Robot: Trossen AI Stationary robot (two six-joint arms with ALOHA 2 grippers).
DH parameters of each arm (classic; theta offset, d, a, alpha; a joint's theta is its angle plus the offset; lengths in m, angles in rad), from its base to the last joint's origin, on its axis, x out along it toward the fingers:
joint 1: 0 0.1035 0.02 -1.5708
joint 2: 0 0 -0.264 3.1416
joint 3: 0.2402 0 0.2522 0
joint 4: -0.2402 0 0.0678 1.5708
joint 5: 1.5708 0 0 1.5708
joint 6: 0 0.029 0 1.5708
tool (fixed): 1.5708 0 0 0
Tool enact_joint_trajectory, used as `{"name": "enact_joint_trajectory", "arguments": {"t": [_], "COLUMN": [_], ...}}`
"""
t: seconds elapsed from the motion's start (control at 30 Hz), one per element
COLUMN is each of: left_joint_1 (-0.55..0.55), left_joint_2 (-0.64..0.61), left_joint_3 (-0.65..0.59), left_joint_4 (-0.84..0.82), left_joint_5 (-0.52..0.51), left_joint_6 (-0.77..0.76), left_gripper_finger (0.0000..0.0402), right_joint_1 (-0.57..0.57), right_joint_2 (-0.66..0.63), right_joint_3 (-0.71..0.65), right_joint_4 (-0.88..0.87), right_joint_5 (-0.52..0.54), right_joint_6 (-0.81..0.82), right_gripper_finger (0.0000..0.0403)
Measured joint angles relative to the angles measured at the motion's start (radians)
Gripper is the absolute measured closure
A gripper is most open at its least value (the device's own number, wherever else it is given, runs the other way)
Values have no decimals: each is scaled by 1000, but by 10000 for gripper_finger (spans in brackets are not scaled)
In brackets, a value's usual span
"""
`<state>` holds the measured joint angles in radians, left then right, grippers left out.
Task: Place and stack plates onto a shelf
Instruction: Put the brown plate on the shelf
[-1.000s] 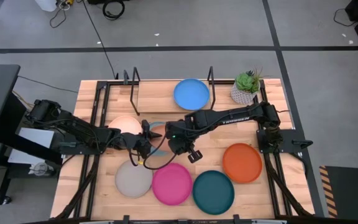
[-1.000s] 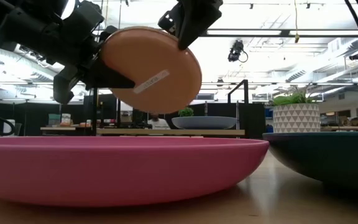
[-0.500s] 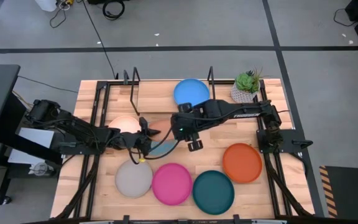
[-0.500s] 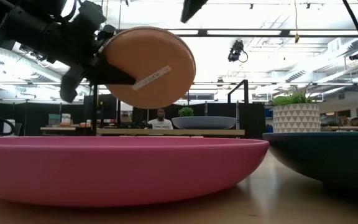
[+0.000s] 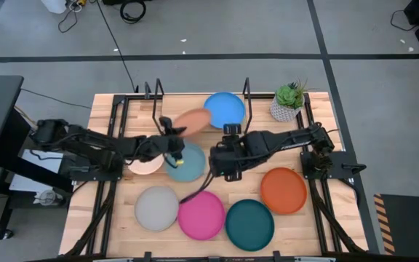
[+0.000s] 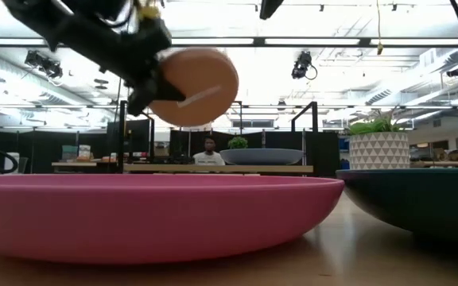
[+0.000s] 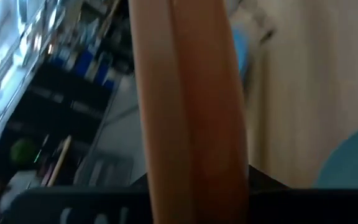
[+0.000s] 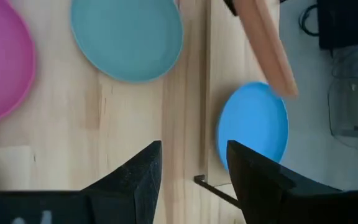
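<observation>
Gripping the round matte tan plate [image 5: 192, 118] on edge above the low black-framed wooden shelf [image 5: 188, 102], the left end effector [image 5: 170, 129] nears delivery; only the round blue plate [image 5: 223, 109] is shelved, six remaining on the desk [image 5: 318, 218].

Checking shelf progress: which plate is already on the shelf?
The blue plate, lying flat on the shelf board. The tan plate is airborne in the left pincer; the others lie on the table.
</observation>
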<state>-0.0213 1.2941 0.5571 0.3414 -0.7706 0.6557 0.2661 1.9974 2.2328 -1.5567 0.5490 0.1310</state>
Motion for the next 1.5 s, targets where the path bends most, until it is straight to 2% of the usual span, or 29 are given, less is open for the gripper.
{"name": "enact_joint_trajectory", "arguments": {"t": [0.13,0.3,0.47,0.63,0.77,0.93,1.0,1.13,1.27,1.37,1.5], "left_joint_1": [69,109,131,159,187,205,205,196,191,191,186], "left_joint_2": [64,151,202,220,232,288,317,374,420,432,441], "left_joint_3": [19,73,167,223,247,250,249,249,250,264,314], "left_joint_4": [-34,-84,-190,-240,-240,-247,-250,-244,-248,-300,-424], "left_joint_5": [-23,-101,-108,-141,-199,-185,-220,-331,-421,-434,-430], "left_joint_6": [-17,-7,2,7,64,27,14,22,76,77,4], "left_gripper_finger": [350,350,350,350,350,349,349,349,349,349,349], "right_joint_1": [21,35,19,5,-2,-19,-23,-37,-48,-48,-48], "right_joint_2": [-8,-80,-240,-430,-556,-658,-682,-714,-732,-733,-734], "right_joint_3": [-83,-278,-523,-821,-1057,-1296,-1369,-1474,-1510,-1512,-1512], "right_joint_4": [22,177,422,712,925,1173,1266,1390,1427,1431,1447], "right_joint_5": [6,-37,-134,-182,-180,-172,-168,-176,-182,-189,-218], "right_joint_6": [23,7,-28,-62,-87,-121,-141,-184,-195,-207,-217], "right_gripper_finger": [216,216,216,222,229,233,233,233,233,233,233]}}
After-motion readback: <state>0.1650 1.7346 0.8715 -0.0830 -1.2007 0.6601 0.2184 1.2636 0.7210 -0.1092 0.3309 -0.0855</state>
